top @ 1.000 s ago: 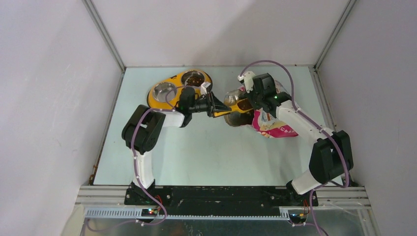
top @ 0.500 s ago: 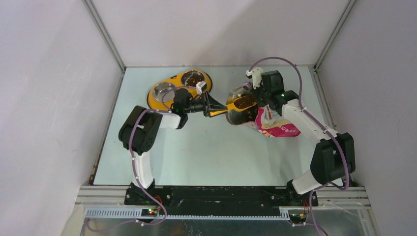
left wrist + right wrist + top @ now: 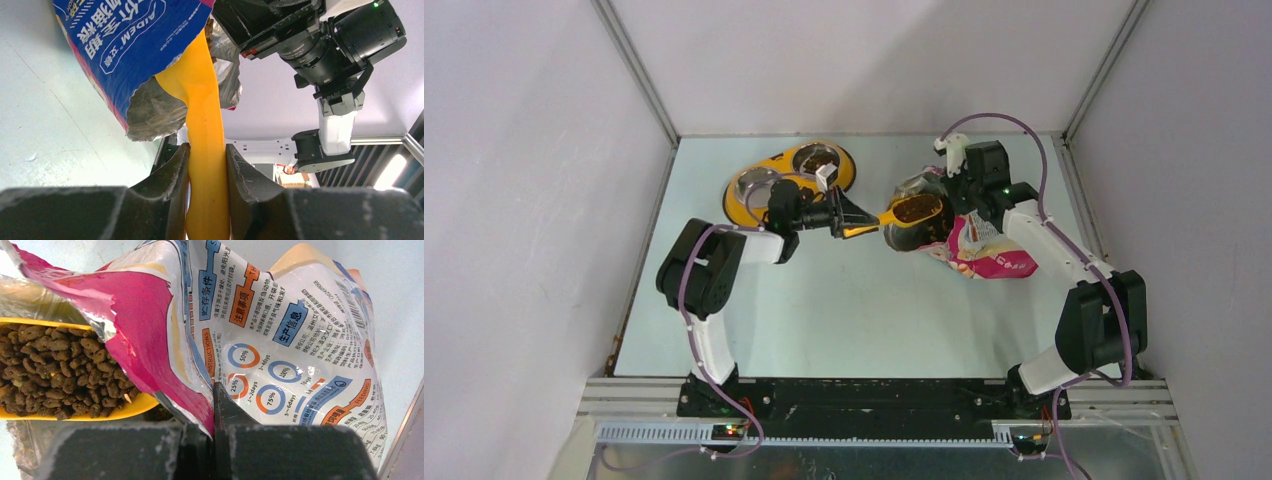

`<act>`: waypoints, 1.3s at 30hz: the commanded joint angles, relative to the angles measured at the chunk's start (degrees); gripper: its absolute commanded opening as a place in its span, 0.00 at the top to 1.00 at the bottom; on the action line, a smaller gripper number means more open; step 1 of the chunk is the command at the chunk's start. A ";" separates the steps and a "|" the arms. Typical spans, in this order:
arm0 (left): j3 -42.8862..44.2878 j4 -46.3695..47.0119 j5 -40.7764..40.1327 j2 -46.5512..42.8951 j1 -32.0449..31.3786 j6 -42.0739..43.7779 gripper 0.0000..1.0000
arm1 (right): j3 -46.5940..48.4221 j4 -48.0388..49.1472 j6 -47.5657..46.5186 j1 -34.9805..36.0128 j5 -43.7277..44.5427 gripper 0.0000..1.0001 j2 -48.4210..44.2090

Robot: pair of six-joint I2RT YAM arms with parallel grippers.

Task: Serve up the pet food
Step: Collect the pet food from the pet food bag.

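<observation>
The left gripper (image 3: pixel 207 156) has its two fingers pressed tight against either side of the orange scoop (image 3: pixel 202 95), gripping it by the handle. The handle runs away from the fingers to the scoop's cup, which sits in the open mouth of the pouch (image 3: pixel 300 335). From the right wrist view the cup is heaped with dark brown kibble (image 3: pixel 47 367), and the pouch's torn pink flap lies over its near end. More loose pellets show dimly through the foil lining below it.

The right gripper (image 3: pixel 213 407) is pinched closed on the edge of the pouch at that opening, holding the mouth up and open towards the left arm. The rest of the pouch trails off behind it onto the right rear part of the pale tabletop (image 3: pixel 844 300), printed side up.

Behind the left arm's wrist, at the back left, stands the yellow feeder (image 3: pixel 776 168). Its farther steel bowl (image 3: pixel 816 158) has brown food in it. The nearer one (image 3: pixel 752 185) looks shiny, though the arm's cable crosses part of it. The scoop is well apart from both.
</observation>
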 commanded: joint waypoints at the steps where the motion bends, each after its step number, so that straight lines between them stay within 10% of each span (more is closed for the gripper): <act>1: -0.36 3.16 2.51 -3.67 0.29 2.17 1.00 | 0.42 0.61 0.01 -1.56 2.53 1.00 -1.06; 39: -7.89 -3.16 7.56 -16.58 11.15 7.82 1.00 | 0.43 0.81 -0.07 -2.56 2.98 1.00 -1.26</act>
